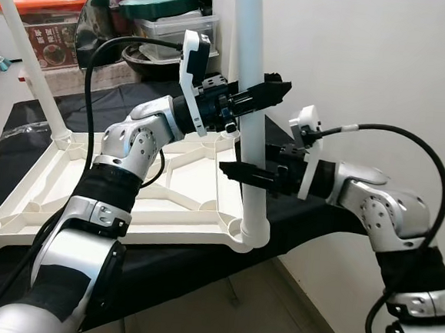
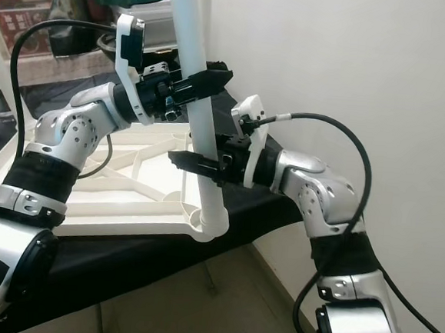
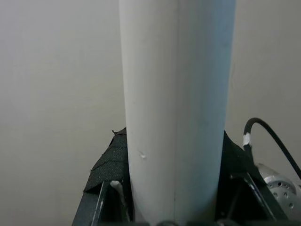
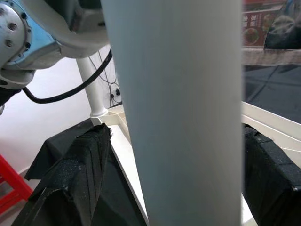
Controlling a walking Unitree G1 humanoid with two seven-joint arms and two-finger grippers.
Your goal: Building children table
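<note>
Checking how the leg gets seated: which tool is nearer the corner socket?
Right. The right tool grips the leg low, just above the socket; the left tool grips the leg higher up.

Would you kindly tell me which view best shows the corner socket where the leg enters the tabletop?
The left eye view: the socket holds the white leg upright. The right eye view shows it too; both wrist views show the leg close up.
</note>
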